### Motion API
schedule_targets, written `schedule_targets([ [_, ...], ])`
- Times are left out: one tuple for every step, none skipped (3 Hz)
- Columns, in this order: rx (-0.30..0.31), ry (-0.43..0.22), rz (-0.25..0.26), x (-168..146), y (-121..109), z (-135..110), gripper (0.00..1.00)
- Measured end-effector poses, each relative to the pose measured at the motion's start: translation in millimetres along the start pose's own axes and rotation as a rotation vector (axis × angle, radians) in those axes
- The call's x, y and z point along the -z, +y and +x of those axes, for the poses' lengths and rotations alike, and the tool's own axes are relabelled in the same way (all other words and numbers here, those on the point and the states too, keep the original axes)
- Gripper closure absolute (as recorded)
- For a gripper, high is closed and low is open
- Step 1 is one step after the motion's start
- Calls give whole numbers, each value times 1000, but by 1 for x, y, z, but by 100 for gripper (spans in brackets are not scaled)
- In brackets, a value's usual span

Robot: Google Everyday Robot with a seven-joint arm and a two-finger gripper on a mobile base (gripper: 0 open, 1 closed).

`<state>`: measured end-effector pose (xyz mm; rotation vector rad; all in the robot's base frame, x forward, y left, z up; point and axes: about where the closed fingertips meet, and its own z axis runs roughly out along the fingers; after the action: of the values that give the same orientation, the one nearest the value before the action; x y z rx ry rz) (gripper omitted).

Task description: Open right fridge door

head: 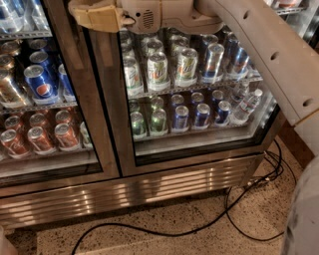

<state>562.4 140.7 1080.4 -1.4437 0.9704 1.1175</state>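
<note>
We see the right fridge door (189, 124) as clear, glossy glass in a wide brushed-steel frame with a soft sheen. The grille (129, 191) below is ribbed metal, shinier. The gripper (94, 15), at the top edge in front of the door frames, looks matt and tan (plastic or rubber, we cannot tell), on a smooth off-white plastic arm (269, 55). The floor (164, 219) is speckled stone.

Top edge crops the gripper (97, 15) and the right fridge door (117, 129).
</note>
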Motion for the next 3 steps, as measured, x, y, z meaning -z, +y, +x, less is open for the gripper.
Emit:
schedule_targets([
  [0,0,0,0,-1,0,100],
  [-7,-4,2,0,0,1,100],
  [-12,-6,2,0,0,1,100],
])
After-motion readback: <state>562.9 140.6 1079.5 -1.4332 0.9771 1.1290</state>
